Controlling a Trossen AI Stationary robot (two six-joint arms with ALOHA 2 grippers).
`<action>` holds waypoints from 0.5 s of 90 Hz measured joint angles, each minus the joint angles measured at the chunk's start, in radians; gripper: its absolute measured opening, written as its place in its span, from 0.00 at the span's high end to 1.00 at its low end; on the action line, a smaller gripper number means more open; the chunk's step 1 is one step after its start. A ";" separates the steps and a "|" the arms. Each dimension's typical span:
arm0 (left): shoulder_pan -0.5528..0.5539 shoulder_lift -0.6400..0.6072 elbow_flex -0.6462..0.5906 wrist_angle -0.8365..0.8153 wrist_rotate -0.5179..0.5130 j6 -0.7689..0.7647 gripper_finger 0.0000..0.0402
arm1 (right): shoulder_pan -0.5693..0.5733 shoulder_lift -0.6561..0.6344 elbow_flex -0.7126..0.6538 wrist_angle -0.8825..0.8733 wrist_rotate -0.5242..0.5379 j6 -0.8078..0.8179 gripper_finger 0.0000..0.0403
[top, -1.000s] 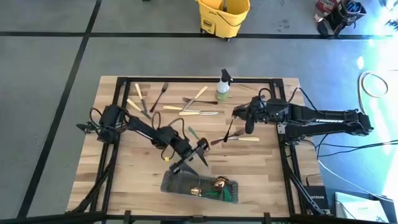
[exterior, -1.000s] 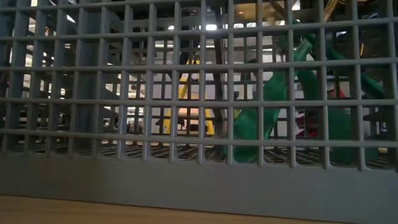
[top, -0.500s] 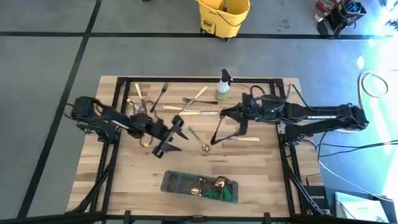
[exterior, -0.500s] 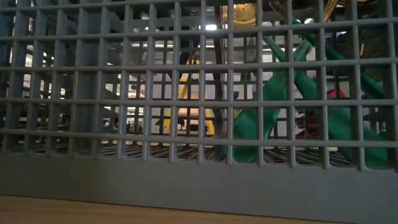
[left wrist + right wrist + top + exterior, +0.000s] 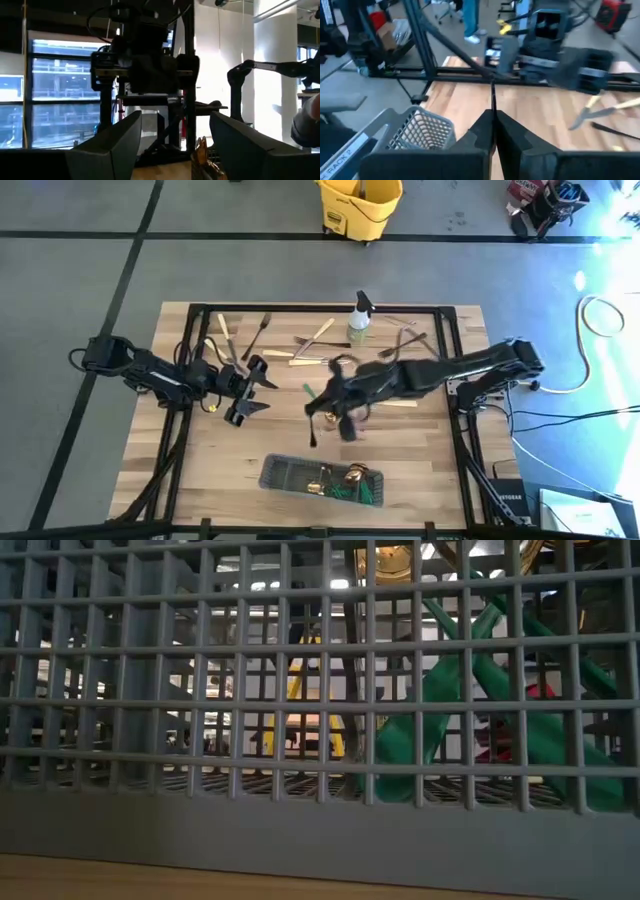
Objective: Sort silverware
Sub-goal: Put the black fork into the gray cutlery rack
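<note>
Wooden counter (image 5: 420, 445) stood on grey floor, yellow bucket (image 5: 359, 204) beyond; right hand (image 5: 492, 131) clamped a dark utensil (image 5: 493, 102), left hand (image 5: 172, 145) apart

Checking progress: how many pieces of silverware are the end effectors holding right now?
1: a slim dark piece pinched in the right end effector, above the middle of the table. The left end effector, at the table's left, is open and empty.

floor (image 5: 80, 290): grey, black tape lines | yellow mop bucket (image 5: 360, 205) | windows (image 5: 55, 90): seemingly daylight
</note>
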 joint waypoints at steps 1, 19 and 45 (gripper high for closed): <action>0.000 0.000 -0.001 0.000 0.000 -0.001 0.45 | 0.002 0.007 0.006 0.002 0.002 0.000 1.00; 0.000 0.000 0.000 -0.008 0.000 0.002 0.45 | 0.032 0.076 0.107 0.024 0.012 -0.024 1.00; 0.000 0.000 0.000 -0.022 -0.003 0.027 0.45 | 0.114 0.091 0.128 0.039 0.017 -0.050 1.00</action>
